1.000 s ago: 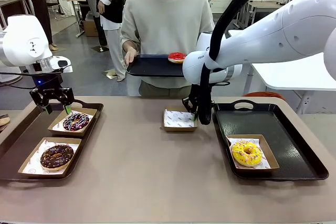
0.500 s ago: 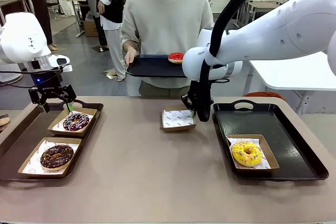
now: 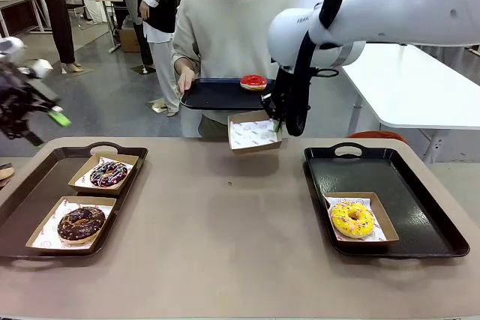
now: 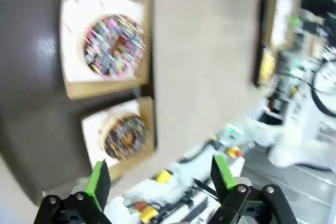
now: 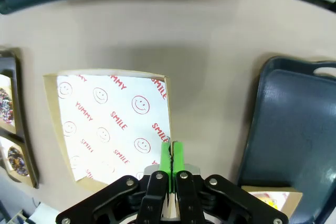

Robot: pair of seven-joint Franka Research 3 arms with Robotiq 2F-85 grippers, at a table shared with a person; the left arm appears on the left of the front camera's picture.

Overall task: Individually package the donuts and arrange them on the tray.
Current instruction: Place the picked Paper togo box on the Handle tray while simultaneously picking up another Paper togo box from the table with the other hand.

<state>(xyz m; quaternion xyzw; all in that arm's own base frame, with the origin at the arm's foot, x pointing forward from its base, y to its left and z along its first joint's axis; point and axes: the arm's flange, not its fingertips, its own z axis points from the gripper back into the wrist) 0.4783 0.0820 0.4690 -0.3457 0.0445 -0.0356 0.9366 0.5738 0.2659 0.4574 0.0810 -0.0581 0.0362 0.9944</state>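
In the front view the right tool (image 3: 279, 127) is clenched on the edge of an empty paper-lined box (image 3: 253, 133), held above the surface (image 3: 225, 230), with the red donut (image 3: 253, 81) on the person's tray (image 3: 217, 95) just behind it and the yellow donut (image 3: 352, 219) below to its right. The left wrist view shows the left tool (image 4: 157, 174) released, fingers wide apart, with the multicoloured-sprinkle donut (image 4: 114, 45) and the chocolate donut (image 4: 125, 137) in their boxes ahead of it. In the right wrist view the right tool's green pads (image 5: 171, 157) pinch the box's rim, its printed paper spreading to their left.

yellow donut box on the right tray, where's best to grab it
Probably by a thin side wall of the yellow donut's box, pinched from above at the rim: the walls stand upright, and the yellow donut fills the middle. The right end effector grips the empty box that way.
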